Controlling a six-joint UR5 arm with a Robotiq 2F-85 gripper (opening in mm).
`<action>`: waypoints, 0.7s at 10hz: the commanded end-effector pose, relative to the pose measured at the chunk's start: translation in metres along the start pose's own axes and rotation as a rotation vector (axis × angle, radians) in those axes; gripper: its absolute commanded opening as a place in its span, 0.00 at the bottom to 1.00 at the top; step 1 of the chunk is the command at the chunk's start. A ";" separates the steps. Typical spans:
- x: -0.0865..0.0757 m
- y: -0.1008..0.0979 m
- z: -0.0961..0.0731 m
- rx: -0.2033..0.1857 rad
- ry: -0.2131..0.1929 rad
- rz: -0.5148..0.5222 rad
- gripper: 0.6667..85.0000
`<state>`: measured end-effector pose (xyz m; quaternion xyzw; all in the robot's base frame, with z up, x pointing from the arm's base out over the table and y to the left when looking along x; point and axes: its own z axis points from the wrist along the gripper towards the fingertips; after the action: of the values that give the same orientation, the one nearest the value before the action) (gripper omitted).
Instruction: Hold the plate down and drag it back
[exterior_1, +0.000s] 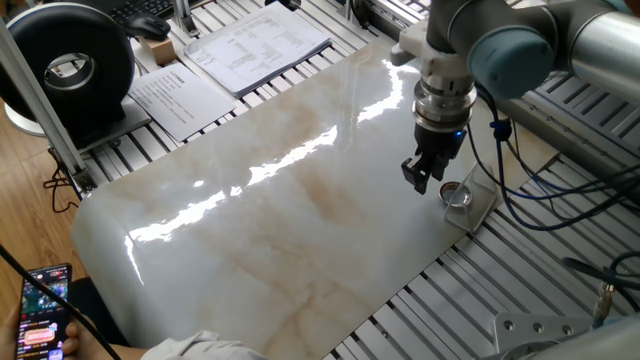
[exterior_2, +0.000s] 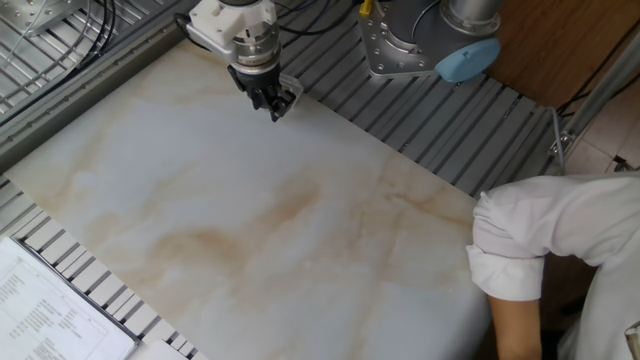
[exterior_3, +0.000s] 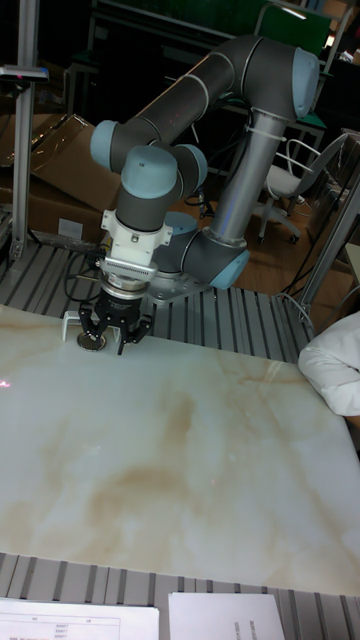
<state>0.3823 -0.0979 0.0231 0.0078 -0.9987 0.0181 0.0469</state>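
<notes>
The plate (exterior_1: 457, 194) is a tiny shiny silver disc lying beside a clear angular plastic piece (exterior_1: 480, 205) at the right edge of the marble slab (exterior_1: 280, 200). In the tall fixed view the plate (exterior_3: 92, 341) shows just left of the gripper tip. My gripper (exterior_1: 420, 184) points down with its fingers half open and nothing between them. It hangs close beside the plate, on the slab side, not over it. In the other fixed view the gripper (exterior_2: 275, 112) covers the plate. I cannot tell whether the tip touches the slab.
Printed paper sheets (exterior_1: 255, 45) and a black round device (exterior_1: 70, 60) lie beyond the slab's far left. A person's white-sleeved arm (exterior_2: 540, 240) rests at the slab's edge, and a hand holds a phone (exterior_1: 45, 310). Slotted aluminium table (exterior_1: 480, 290) surrounds the slab.
</notes>
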 end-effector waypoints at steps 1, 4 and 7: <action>-0.001 -0.002 0.001 -0.001 -0.006 -0.007 0.52; 0.007 0.002 0.011 -0.026 0.008 -0.019 0.51; 0.008 0.000 0.021 -0.036 -0.007 -0.044 0.51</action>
<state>0.3740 -0.0990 0.0095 0.0229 -0.9985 0.0074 0.0485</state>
